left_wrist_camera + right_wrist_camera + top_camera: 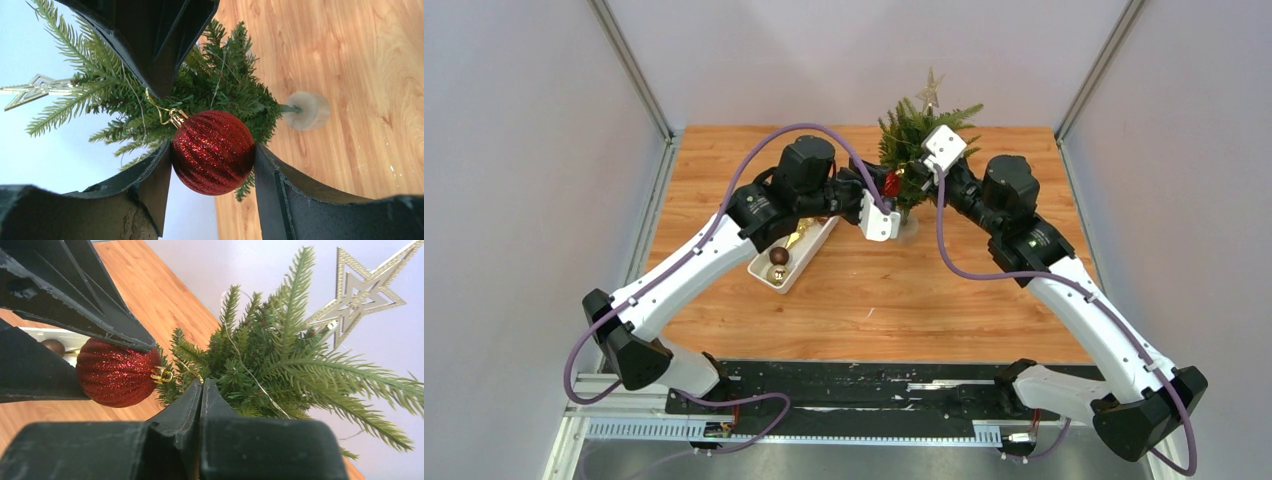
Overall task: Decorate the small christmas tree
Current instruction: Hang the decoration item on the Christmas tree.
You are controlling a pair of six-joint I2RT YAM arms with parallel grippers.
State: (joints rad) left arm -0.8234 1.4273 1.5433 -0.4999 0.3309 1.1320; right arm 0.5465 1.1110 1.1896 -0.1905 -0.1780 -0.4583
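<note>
Wooden table [874, 300]; tree [220, 85] base [312, 111] in left wrist view, not right.

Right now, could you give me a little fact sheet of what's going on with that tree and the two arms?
tree: small christmas tree, upright at the far side of the table, gold star on top
left tool: closed around a red glitter bauble, beside the branches
right tool: shut, seemingly pinching the bauble's gold loop
tray: white tray by the left arm, holding a brown bauble and gold pieces
stage: bauble gripped, not yet hung
</note>
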